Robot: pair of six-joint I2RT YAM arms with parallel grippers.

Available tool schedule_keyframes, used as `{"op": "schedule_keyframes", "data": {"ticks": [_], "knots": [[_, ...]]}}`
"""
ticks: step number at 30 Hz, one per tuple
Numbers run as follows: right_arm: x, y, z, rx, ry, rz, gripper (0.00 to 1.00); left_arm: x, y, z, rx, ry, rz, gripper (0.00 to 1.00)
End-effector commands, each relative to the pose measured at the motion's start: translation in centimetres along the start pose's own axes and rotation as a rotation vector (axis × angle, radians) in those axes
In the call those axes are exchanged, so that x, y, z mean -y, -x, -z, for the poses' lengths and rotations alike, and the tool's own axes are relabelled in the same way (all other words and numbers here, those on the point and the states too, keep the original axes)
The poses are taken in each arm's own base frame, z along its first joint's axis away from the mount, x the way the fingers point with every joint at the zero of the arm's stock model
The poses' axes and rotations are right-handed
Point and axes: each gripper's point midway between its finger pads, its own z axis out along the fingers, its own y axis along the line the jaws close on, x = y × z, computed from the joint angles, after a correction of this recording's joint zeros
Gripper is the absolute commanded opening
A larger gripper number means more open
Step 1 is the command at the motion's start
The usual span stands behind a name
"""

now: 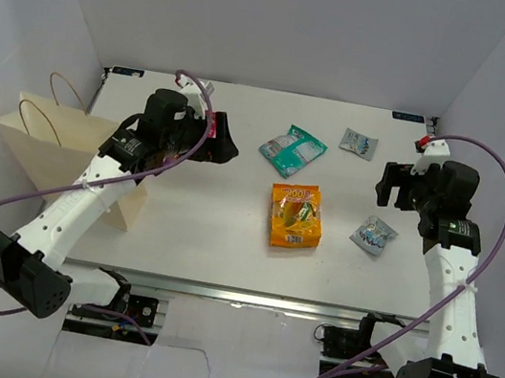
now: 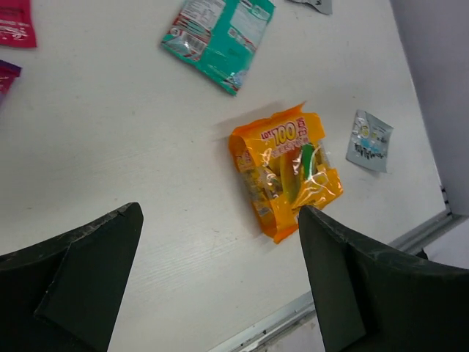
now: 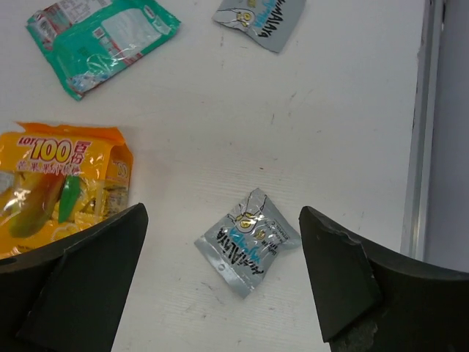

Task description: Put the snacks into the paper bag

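Table [image 1: 206, 235]: white, and it carried everything listed below.
Paper bag [image 1: 46, 150]: stood at the table's left edge, close beside the left arm, with its handles up. No view showed its inside.
Left gripper [image 2: 218, 220]: hung over the table right of the bag, jaws spread wide with nothing between them, facing the orange packet.
Right gripper [image 3: 223, 213]: hung over the right side of the table, jaws spread just as wide and holding nothing. One silver packet lay on the table directly below the gap.
Orange packet [image 1: 295, 216]: lay flat at mid-table, between the two arms.
Teal packet [image 1: 292, 150]: lay flat just behind the orange one, not touching it.
Silver packets: the near one [image 1: 374, 236] lay right of the orange packet. The far one [image 1: 358, 144] lay right of the teal packet.
Red packet [image 2: 16, 22]: lay on the table at the corner of the left wrist view, well apart from the orange packet.
Progress: all six packets, including a purple one near the red, were counted on the table, so I judged that none was bagged. Every pick and drop was left to do.
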Motion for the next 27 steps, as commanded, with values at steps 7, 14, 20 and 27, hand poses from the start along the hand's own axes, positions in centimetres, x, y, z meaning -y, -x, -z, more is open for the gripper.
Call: {"op": "schedule_keyframes", "data": {"ticks": [7,14,20,27], "knots": [[-5.8,0.8,1.9,0.081,0.411,0.449,0.90,-6.5,2.5,-2.1,-0.020,0.399,-0.079,0.98],[-8.2,-2.6,0.7,-0.002,0.600,0.382,0.90,-14.6,-1.1,-4.9,-0.198,0.794,-0.149,0.95],[-9.3,-3.8,-0.7,-0.026,0.703,0.335,0.91,-20.0,-2.2,-8.3,-0.284,0.942,-0.153,0.92],[-9.9,-5.4,-1.5,-0.061,0.756,0.292,0.93,-23.2,-1.8,-12.8,-0.289,0.979,-0.200,0.89]]}}
